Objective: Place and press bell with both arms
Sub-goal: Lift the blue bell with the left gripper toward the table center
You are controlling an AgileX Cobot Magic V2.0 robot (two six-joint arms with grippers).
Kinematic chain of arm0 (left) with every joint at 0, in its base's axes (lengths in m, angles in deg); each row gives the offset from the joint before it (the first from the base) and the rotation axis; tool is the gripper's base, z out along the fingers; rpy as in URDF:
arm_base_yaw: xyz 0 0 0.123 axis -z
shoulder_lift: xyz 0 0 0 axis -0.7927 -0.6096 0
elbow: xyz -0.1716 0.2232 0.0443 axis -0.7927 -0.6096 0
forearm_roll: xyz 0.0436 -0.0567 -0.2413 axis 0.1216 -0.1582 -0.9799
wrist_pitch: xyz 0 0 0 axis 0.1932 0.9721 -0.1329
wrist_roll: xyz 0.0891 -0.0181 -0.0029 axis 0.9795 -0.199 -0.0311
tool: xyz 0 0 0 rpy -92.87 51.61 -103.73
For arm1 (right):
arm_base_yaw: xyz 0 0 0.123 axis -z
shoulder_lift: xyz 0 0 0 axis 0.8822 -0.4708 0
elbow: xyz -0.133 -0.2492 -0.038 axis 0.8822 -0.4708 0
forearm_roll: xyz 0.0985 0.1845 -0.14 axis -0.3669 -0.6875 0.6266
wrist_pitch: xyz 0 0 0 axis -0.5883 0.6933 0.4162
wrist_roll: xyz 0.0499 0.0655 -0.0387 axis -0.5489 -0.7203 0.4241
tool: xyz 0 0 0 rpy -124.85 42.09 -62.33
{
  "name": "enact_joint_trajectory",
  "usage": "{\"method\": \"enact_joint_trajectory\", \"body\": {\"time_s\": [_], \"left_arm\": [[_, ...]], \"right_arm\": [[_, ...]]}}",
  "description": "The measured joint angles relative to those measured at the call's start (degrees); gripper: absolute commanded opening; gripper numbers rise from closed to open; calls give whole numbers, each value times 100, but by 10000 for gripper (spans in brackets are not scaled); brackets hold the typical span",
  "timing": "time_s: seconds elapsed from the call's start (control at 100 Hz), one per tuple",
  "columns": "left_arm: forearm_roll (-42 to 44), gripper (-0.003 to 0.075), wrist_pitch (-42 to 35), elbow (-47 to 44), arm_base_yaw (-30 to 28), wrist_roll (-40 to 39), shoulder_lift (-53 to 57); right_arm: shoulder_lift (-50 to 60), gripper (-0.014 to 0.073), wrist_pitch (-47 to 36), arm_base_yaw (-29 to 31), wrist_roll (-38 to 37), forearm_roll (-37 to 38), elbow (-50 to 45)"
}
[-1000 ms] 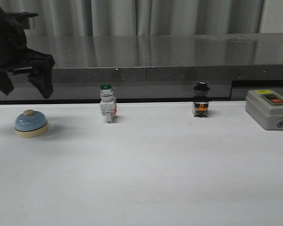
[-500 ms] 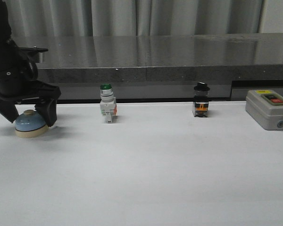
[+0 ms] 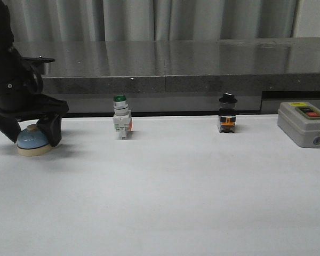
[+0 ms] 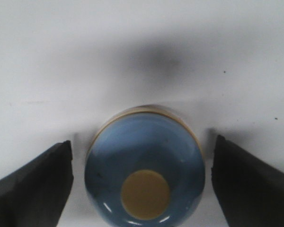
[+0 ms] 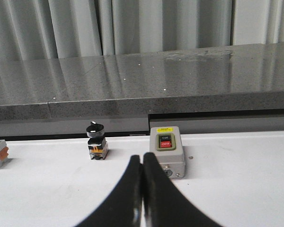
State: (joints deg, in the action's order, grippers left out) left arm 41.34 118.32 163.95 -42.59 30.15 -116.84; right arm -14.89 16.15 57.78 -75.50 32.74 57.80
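Our left gripper (image 3: 28, 140) is down low at the far left of the white table (image 3: 176, 192). Its two black fingers (image 4: 35, 189) are spread apart, one on each side of the bell (image 3: 34, 141). In the left wrist view we see a thin strip of table between each finger and the bell, so they are not squeezing it. The bell sits flat on the table, blue dome up, with its cream knob (image 4: 145, 194) on top.

Our right gripper (image 5: 142, 198) has its two fingers pressed together with nothing between them. It hangs over the right part of the table. We do not see it in the front view.

To the right of the bell, a little farther back, stands a white switch with a green cap (image 3: 121, 120). It is well apart from the bell. Farther right stands a small switch with a black cap (image 3: 227, 114). At the far right sits a grey button box (image 3: 304, 124), well past the tip of our right gripper.

Behind all of them runs a dark grey ledge (image 3: 202, 66) with curtains (image 3: 165, 18) behind it. The near half of the table is bare and white. The bell is close to the left edge of the front view.
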Motion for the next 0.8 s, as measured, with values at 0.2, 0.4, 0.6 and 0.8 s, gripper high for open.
{"method": "enact_joint_trajectory", "body": {"time_s": [0.2, 0.4, 0.6, 0.8], "left_arm": [[0, 265, 110, 26, 0, 0, -89], [0, 139, 177, 37, 0, 0, -99], [0, 93, 517, 37, 22, 0, 111], [43, 93, 641, 37, 312, 0, 829]], "right_arm": [[0, -60, 0, 0, 0, 0, 0], [0, -60, 0, 0, 0, 0, 0], [0, -60, 0, 0, 0, 0, 0], [0, -60, 0, 0, 0, 0, 0]]}}
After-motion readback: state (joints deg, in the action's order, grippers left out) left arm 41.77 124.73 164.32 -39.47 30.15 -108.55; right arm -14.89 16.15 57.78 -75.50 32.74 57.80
